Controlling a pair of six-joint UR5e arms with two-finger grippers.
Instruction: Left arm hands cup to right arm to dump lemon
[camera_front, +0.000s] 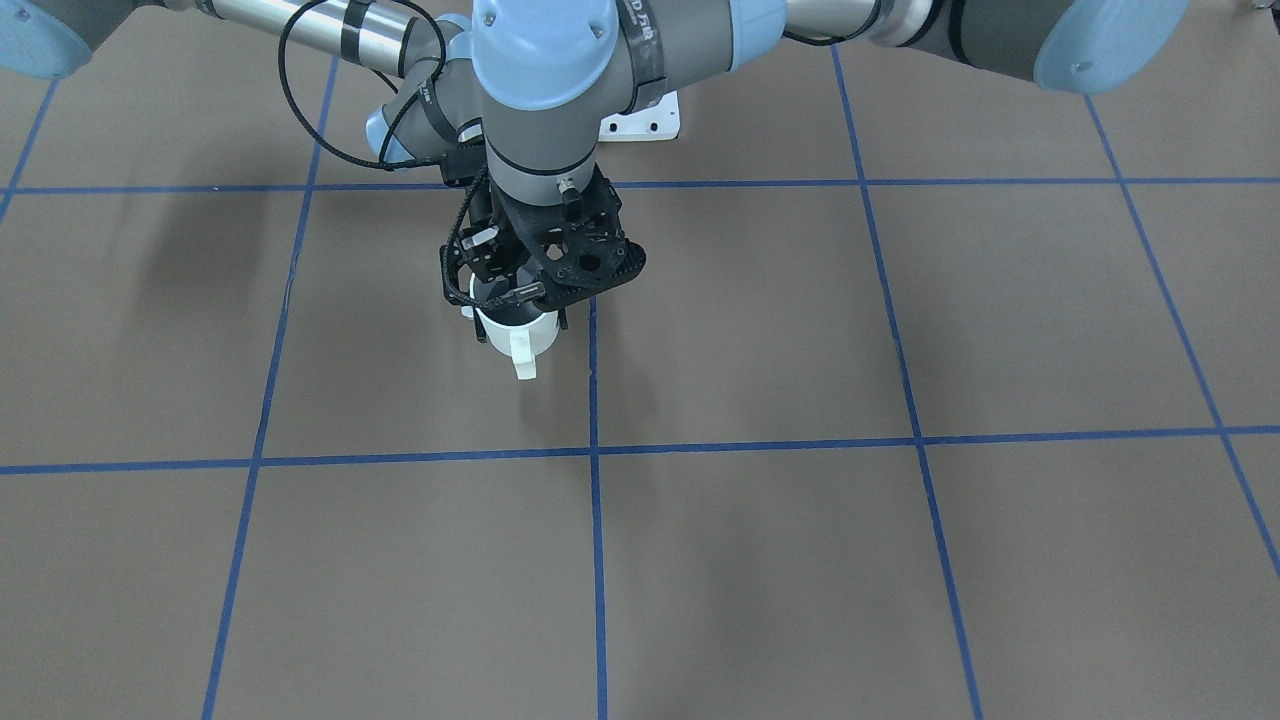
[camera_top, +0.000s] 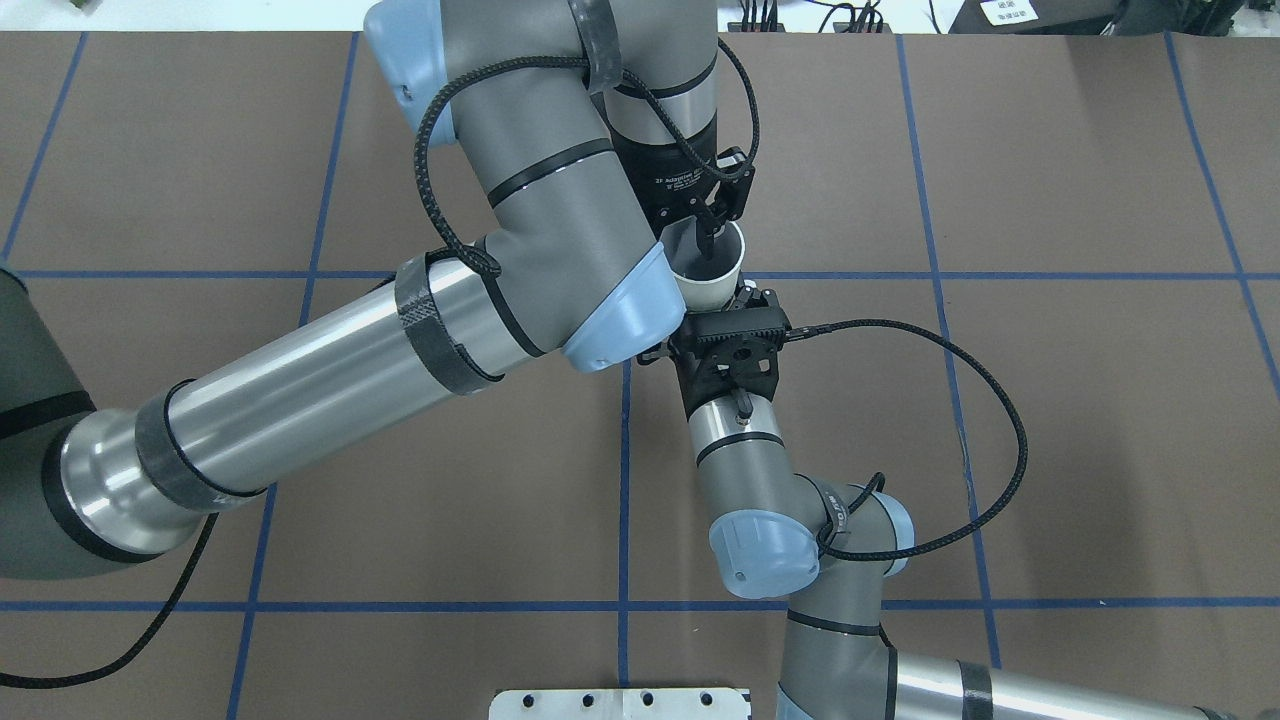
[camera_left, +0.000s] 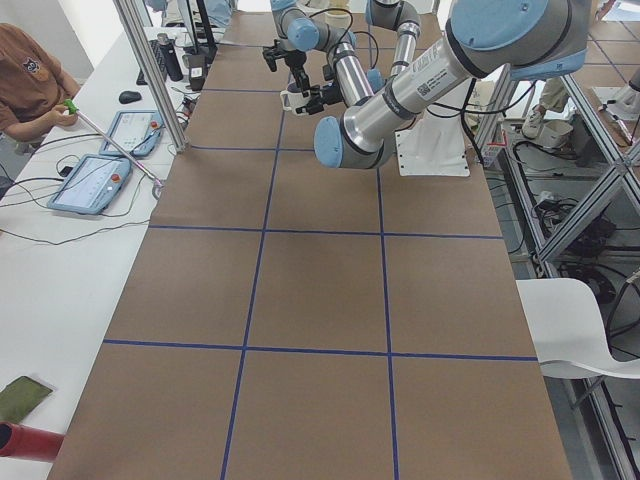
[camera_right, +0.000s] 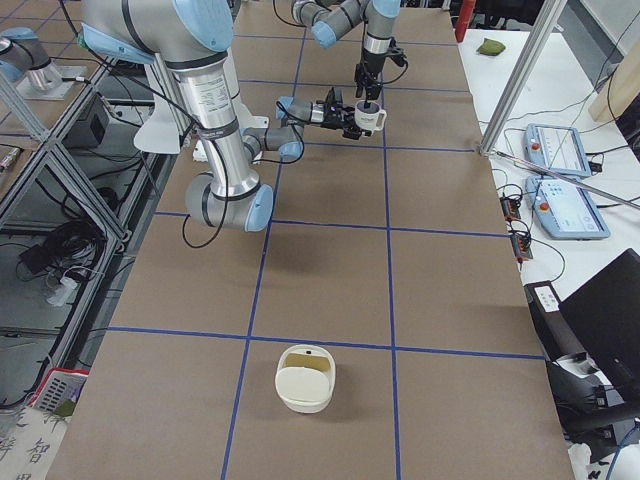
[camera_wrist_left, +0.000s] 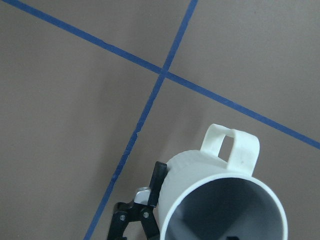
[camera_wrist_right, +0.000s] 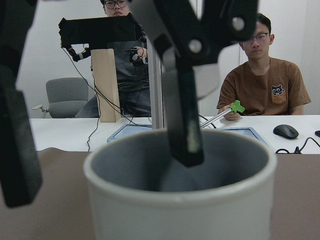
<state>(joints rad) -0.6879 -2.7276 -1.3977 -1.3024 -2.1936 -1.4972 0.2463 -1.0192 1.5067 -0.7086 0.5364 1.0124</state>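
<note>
The white cup (camera_top: 722, 285) hangs upright above the table, handle (camera_front: 523, 362) pointing away from the robot. My left gripper (camera_top: 708, 248) comes down from above and is closing on the cup's rim, one finger (camera_wrist_right: 185, 130) inside the grey interior. My right gripper (camera_right: 350, 110) reaches in level from the robot's side and holds the cup. Its finger (camera_wrist_right: 20, 140) presses against the cup wall (camera_wrist_right: 180, 210), and one finger (camera_wrist_left: 159, 182) shows beside the cup body (camera_wrist_left: 200, 170). The lemon is hidden.
The brown table (camera_front: 800, 560) carries a blue tape grid. A cream container (camera_right: 305, 378) stands at the table's right end. Operators sit behind a white desk with tablets (camera_left: 90, 180) on the far side. A white mounting plate (camera_top: 620, 703) lies by the robot's base.
</note>
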